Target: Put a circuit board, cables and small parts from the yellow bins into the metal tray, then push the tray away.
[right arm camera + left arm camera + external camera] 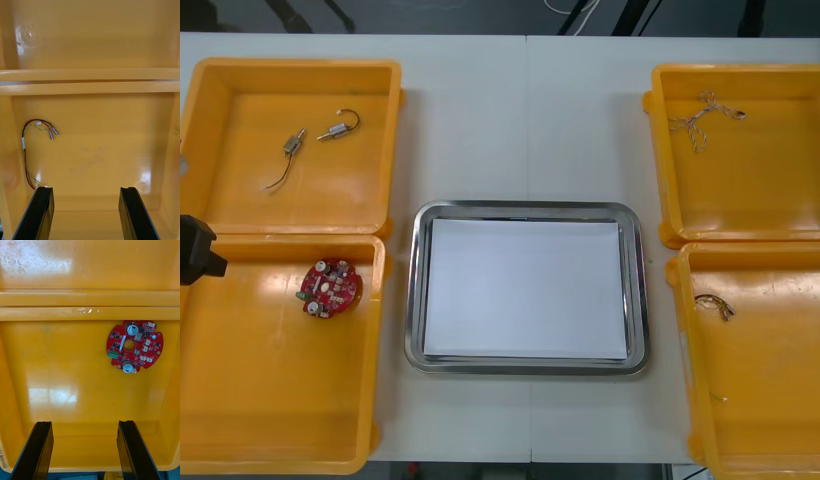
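"Left wrist view: why does the left gripper (84,423) hang there, jaws spread?"
"It's over the near left yellow bin (75,371), just short of the circuit board (134,346), and I'd guess it takes that first. The metal tray (635,290) holds nothing yet."
"And the right gripper (87,189)?"
"Jaws spread too, over the near right yellow bin (105,150), with the red and yellow cable (23,142) beside 1 jaw."

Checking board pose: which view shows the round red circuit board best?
Left wrist view: the round red circuit board lies flat, parts distinct, beyond the open left gripper. Front view shows it small, in the near left yellow bin.
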Controlling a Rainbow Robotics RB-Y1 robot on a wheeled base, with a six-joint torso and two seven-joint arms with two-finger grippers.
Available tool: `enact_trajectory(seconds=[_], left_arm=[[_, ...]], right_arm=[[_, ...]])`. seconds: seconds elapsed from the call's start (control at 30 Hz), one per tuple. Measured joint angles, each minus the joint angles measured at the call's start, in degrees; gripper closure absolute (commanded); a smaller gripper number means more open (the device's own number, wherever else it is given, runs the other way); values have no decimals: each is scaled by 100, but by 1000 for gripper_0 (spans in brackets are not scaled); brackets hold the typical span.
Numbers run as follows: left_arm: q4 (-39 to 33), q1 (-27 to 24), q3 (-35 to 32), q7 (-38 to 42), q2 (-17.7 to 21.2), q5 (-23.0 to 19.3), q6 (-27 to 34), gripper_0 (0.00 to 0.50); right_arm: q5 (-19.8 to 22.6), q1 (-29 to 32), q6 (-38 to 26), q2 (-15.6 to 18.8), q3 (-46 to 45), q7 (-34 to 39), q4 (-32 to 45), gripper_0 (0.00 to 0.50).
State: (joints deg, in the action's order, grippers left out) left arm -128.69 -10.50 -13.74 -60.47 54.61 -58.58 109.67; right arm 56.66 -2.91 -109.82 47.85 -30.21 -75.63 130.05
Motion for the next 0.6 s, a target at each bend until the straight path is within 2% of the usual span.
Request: enact_trajectory(seconds=[0.6], left_arm=[[0, 0, 0, 0, 0, 0, 0, 0]], right_arm=[[0, 0, 0, 0, 0, 0, 0, 0]])
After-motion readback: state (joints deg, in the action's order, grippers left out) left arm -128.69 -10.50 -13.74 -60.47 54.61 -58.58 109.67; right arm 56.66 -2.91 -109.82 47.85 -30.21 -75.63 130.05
